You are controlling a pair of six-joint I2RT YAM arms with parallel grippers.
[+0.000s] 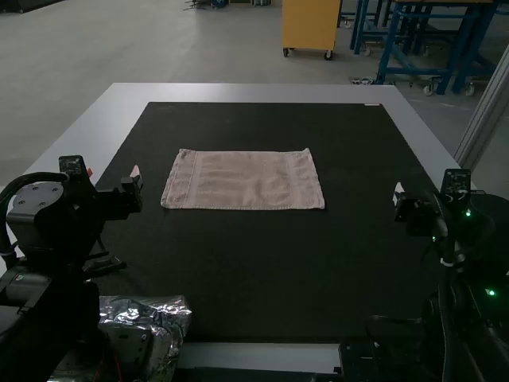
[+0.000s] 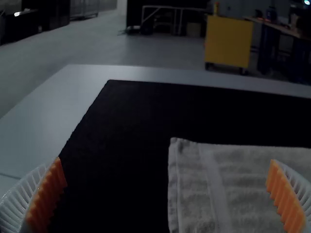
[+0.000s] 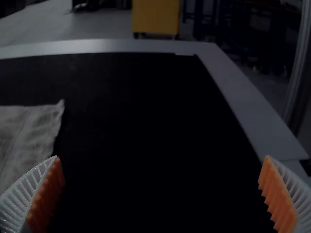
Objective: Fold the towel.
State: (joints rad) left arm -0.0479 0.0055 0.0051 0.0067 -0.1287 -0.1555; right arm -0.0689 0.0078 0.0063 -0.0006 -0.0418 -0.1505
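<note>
In the high view, see a pale towel (image 1: 245, 181) lying flat on a black mat (image 1: 246, 263), between left gripper (image 1: 112, 172) and right gripper (image 1: 434, 191). In the left wrist view, see fingers (image 2: 47, 196) wide open; in the right wrist view, fingers (image 3: 47, 196) likewise.

Black mat (image 1: 254, 263): stretched rightward from the left pincer (image 1: 112, 173). Pale table (image 1: 254, 94): extended beyond it. Silver foil (image 1: 175, 309), crumpled: sat on the near side of it.

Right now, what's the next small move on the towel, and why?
Probably bring the left gripper and right gripper to the near corners of the towel: it lies flat on the black mat, and both grippers are open, empty and off its short ends.
</note>
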